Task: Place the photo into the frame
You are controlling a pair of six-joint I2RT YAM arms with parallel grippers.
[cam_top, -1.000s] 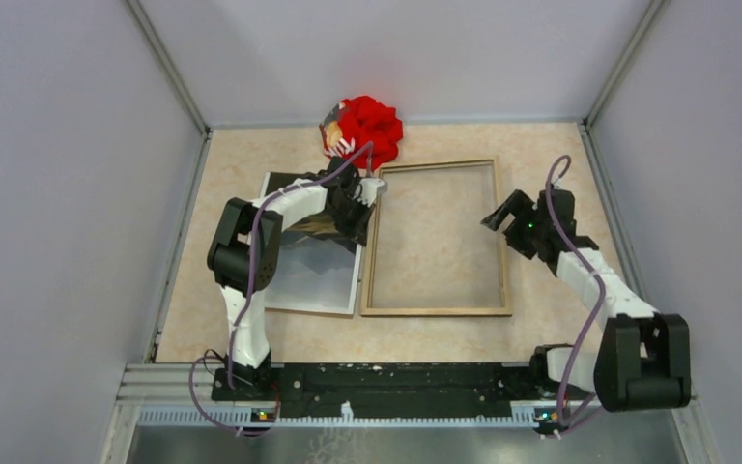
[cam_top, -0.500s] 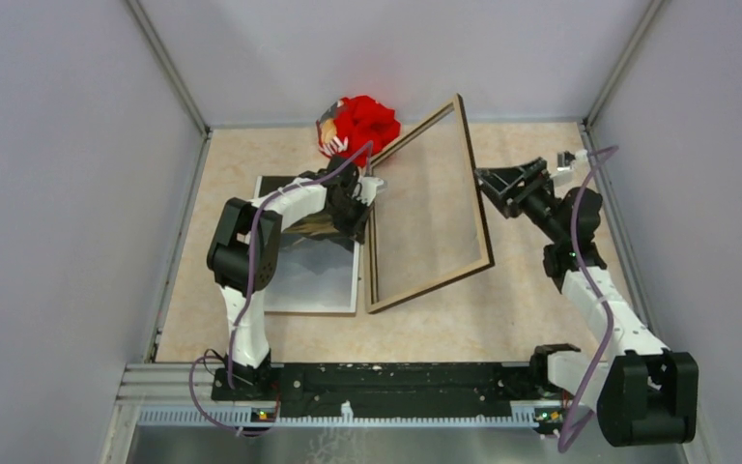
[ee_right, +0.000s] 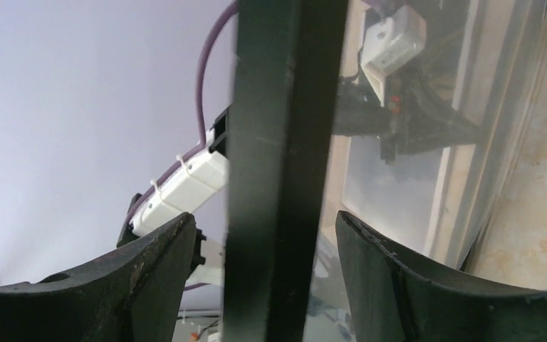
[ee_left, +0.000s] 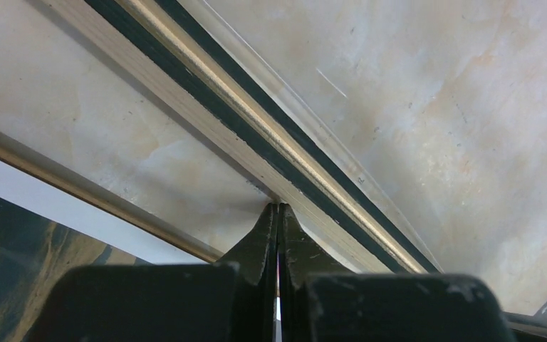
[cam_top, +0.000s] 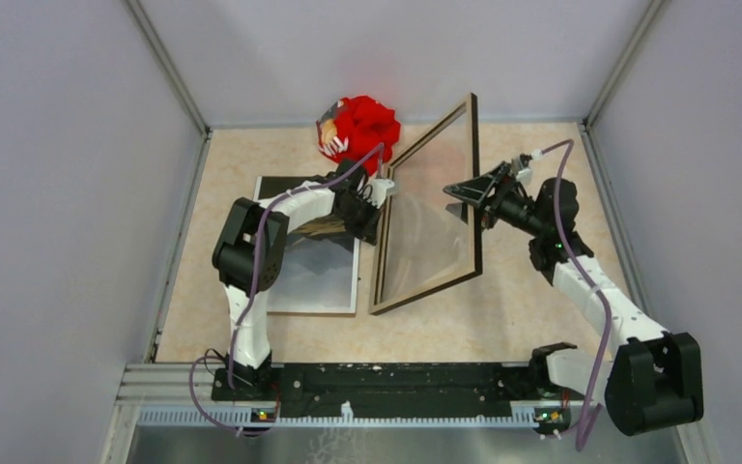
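We judge the task to be at an early stage: nothing is in place yet. On the pale, marbled counter [cam_top: 541, 290] the photo [cam_top: 319, 275], a large rectangular print of a dark misty mountain scene with golden streaks and a thin white edge, lies flat and face up to the left, partly under the left arm. Just beside it on the right is the frame [cam_top: 427, 289], a large thin rectangle, black on one face and light wood on the other. It stands tilted on its left long edge with its right long edge raised high. We still have to settle the frame and bring the print into it.

The left pincer [ee_left: 278, 208] is fully closed and holds nothing; its tip presses against the frame's lower rail [ee_left: 256, 135], near the photo's edge [ee_left: 21, 249]. The right pincer [ee_right: 263, 221] stands wide, its two fingers straddling the raised black rail [ee_right: 285, 107] with a gap on each side, so we see no clamping. We cannot tell what carries the rail there. Farthest off, a red cloth bundle [cam_top: 367, 124] sits by the back wall.
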